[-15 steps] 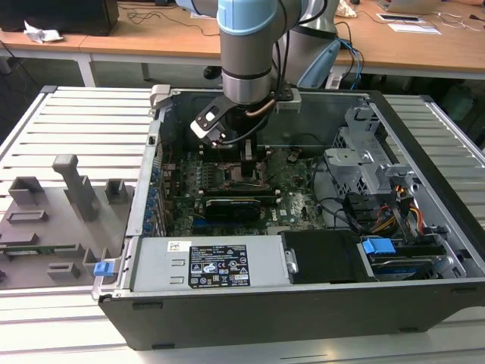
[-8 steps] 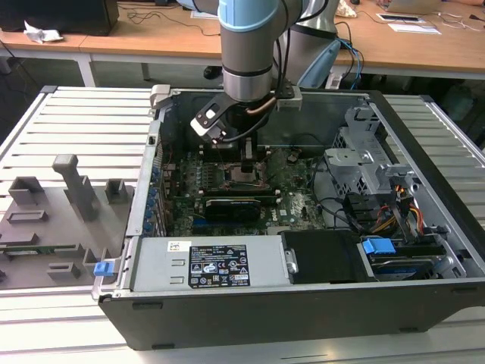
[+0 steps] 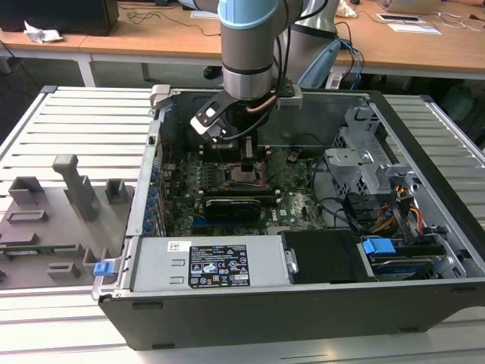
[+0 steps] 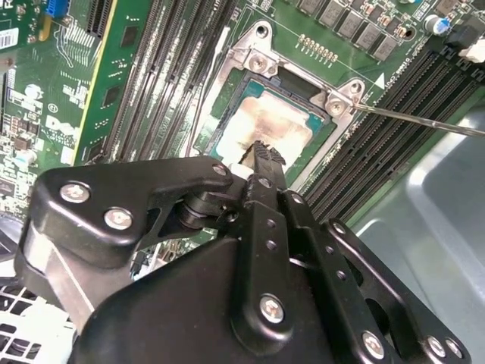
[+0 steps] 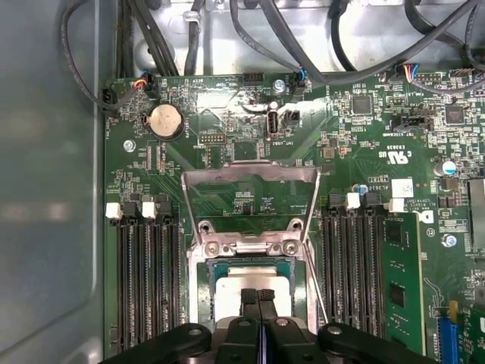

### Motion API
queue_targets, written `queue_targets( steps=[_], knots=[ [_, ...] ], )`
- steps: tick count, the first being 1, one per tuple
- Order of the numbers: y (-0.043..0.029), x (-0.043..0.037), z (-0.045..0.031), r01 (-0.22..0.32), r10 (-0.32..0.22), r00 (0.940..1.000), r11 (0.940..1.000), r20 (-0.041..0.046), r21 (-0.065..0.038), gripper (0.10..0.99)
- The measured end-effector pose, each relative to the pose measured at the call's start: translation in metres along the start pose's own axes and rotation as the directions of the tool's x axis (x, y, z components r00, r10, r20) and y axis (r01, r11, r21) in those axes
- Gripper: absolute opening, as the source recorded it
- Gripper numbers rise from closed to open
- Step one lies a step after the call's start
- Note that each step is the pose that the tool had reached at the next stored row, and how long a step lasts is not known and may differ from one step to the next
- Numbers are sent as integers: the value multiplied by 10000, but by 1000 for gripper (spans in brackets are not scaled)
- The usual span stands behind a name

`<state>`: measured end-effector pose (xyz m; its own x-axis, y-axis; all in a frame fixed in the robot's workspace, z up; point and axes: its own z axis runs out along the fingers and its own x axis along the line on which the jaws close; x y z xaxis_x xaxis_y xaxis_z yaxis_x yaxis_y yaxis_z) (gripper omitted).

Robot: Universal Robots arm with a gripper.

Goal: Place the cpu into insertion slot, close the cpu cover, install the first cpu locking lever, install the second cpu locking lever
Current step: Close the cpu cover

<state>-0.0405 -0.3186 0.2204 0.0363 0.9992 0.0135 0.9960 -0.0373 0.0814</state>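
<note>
Hand (image 5: pixel 258 296): black jointed metal fingers are drawn together, tips down at the near edge of the cpu (image 5: pixel 254 277). They do not pinch it. The cpu is a flat square with a dull, smeared silvery top and lies inside the insertion slot (image 5: pixel 201 299), within its dark rim. Just beyond the slot the cpu cover (image 5: pixel 250 168), a thin bright metal frame, stands open. A green board (image 5: pixel 189 152) surrounds the slot.

Judgement: placement is the step in hand. Finishing it calls for the chip to sit flat and square in the slot.
</note>
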Motion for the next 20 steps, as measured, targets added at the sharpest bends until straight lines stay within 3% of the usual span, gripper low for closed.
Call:
queue_targets(
  steps=[14, 18, 20],
  knots=[
    [11, 2, -134, 1, -1, 10000, 10000, 1, 0, 106],
    [23, 4, -276, 1, -1, 10000, 10000, 0, -1, 106],
    [24, 1, -281, 3, -3, 10000, 10000, -1, -1, 106]
  ],
)
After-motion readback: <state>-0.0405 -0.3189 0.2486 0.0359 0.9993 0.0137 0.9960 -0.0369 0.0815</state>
